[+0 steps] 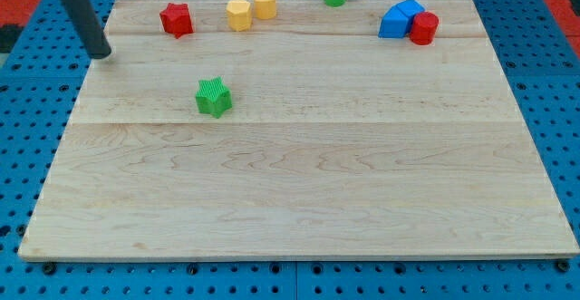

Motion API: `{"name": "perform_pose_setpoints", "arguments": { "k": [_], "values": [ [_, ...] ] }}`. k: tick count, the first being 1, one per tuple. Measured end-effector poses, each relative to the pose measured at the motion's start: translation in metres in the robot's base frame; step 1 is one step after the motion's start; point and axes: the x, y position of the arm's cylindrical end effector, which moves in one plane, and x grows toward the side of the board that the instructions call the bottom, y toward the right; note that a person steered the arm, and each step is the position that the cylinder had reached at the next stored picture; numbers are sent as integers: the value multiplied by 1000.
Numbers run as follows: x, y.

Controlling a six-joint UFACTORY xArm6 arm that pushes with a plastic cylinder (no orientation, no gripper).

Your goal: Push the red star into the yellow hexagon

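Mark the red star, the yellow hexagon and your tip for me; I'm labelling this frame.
red star (176,19), camera view, centre of its top face
yellow hexagon (238,14), camera view, middle of the block
my tip (102,53), camera view, rod's very end, left of the star

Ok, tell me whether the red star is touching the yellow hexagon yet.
Apart: bare wood shows between the red star and yellow hexagon.

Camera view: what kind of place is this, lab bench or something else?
Likely a lab tabletop test rig: a wooden board on a blue perforated base, small coloured blocks such as the red star, and my tip.
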Motion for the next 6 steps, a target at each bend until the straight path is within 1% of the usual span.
{"name": "perform_pose_setpoints", "arguments": {
  "k": [1, 2, 4, 5, 6],
  "values": [
    [-48, 6],
    [-56, 52],
    [-13, 213],
    [-9, 170],
    [-30, 148]
  ]
}}
